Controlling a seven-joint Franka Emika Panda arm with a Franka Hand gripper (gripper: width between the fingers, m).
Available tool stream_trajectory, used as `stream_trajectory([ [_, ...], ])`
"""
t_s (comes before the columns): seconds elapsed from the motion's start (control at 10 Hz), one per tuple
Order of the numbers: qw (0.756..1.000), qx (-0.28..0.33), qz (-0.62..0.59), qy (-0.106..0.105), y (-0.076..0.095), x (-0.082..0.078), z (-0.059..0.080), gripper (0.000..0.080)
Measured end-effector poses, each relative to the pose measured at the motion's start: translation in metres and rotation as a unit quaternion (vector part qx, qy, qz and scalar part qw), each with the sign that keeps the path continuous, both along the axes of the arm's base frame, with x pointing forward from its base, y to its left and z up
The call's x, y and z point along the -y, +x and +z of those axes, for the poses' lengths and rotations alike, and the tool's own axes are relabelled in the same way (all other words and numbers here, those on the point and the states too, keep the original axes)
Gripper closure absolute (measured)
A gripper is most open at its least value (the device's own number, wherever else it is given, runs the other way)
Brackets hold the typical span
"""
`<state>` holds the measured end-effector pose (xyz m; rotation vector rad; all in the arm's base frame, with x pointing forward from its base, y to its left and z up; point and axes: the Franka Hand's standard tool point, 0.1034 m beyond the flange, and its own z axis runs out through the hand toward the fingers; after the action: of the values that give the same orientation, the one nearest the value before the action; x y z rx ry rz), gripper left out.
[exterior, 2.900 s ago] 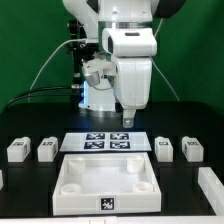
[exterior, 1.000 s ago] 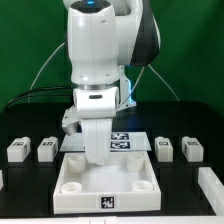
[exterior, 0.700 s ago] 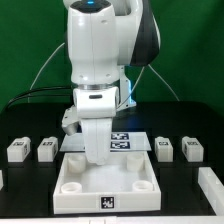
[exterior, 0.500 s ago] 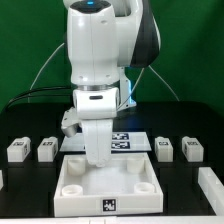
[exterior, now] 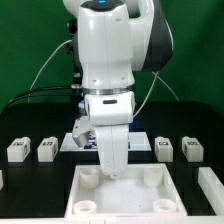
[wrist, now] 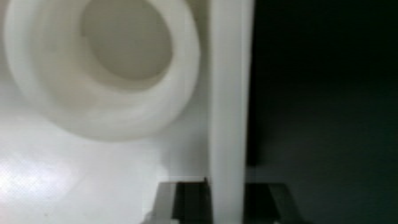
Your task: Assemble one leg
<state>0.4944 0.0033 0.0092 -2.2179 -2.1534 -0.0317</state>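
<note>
Four legs, small white blocks with marker tags, lie on the black table: two at the exterior view's left (exterior: 17, 150) (exterior: 47, 149) and two at its right (exterior: 164, 147) (exterior: 193, 149). None is held. My gripper (exterior: 117, 172) points down at the back rim of the large white square panel (exterior: 135, 197). In the wrist view my gripper (wrist: 228, 202) has a dark finger (wrist: 183, 203) on each side of the panel's upright wall (wrist: 231, 100). It is shut on that wall. A round corner socket (wrist: 107, 70) lies beside it.
The marker board (exterior: 143, 142) lies behind the panel, mostly hidden by the arm. Another white part (exterior: 213, 186) shows at the exterior view's right edge. Cables hang behind the robot against a green backdrop.
The arm and gripper have moved to the exterior view's right and nearer the camera. The panel has slid the same way, held at its back rim. The legs have not moved.
</note>
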Motion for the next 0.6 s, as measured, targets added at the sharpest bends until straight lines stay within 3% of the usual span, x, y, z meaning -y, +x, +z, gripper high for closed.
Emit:
stream_trajectory([
  [0.5, 1.000, -0.028, 0.001, -0.002, 0.001, -0.033, 0.000, 0.0736],
  [0.6, 1.000, -0.028, 0.002, -0.002, 0.001, -0.034, 0.000, 0.0735],
])
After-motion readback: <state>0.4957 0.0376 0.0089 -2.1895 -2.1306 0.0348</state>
